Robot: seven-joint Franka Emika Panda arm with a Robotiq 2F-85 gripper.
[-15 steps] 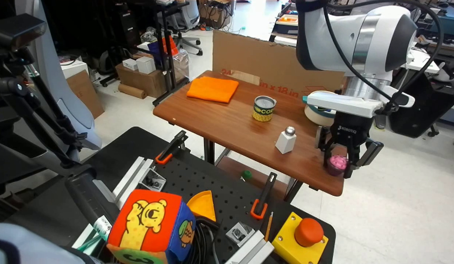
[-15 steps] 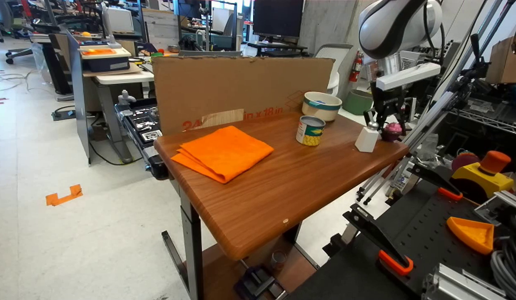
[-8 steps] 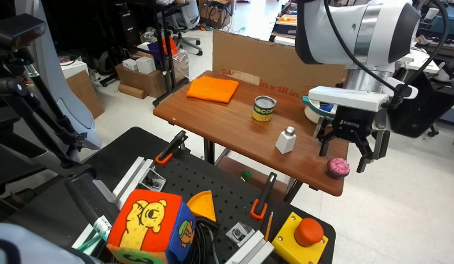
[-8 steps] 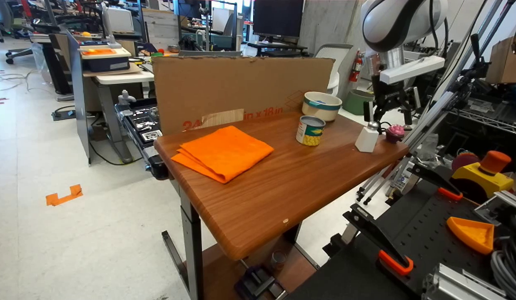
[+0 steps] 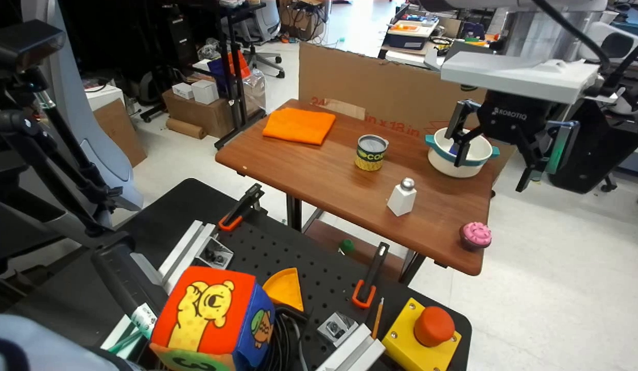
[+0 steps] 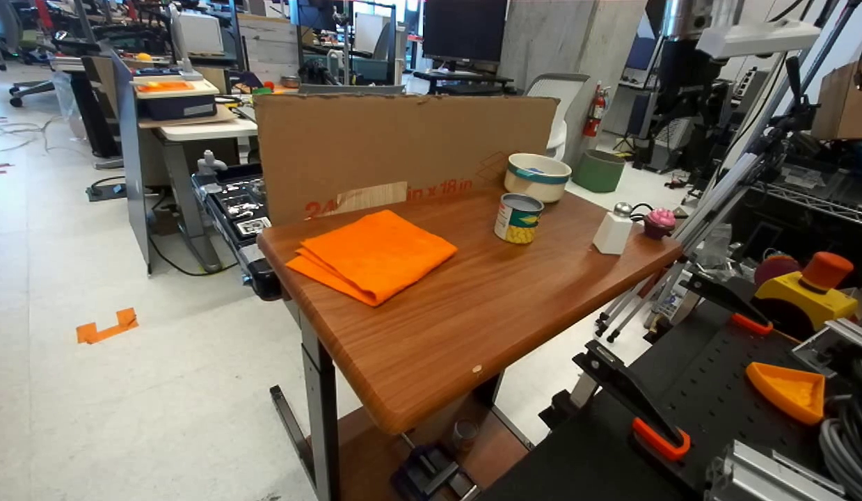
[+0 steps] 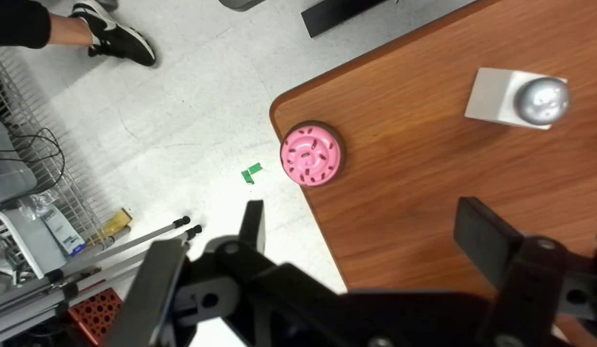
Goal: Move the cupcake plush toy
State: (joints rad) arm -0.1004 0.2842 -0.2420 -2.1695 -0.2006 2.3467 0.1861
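Observation:
The cupcake plush toy (image 5: 476, 235), pink on top with a dark brown base, stands upright at the table's corner, right by its edge. It shows as well in an exterior view (image 6: 659, 221) just behind the white bottle. Seen from above in the wrist view, the cupcake plush toy (image 7: 311, 154) has dark sprinkles and slightly overlaps the table edge. My gripper (image 5: 491, 170) hangs well above the table, apart from the toy. Its jaws stand wide with nothing between them; in the wrist view the gripper (image 7: 361, 217) has bare table and floor in its gap.
A white bottle with a silver top (image 5: 402, 197) stands near the toy. Further back are a corn can (image 5: 371, 152), a cream bowl with teal handles (image 5: 459, 159) and a folded orange cloth (image 5: 299, 125). A cardboard sheet (image 6: 403, 142) rises behind the table (image 6: 437, 348).
A second ago my jaws were around the cupcake plush toy. They have opened and the arm has risen up and away, while the toy stays at the table's corner.

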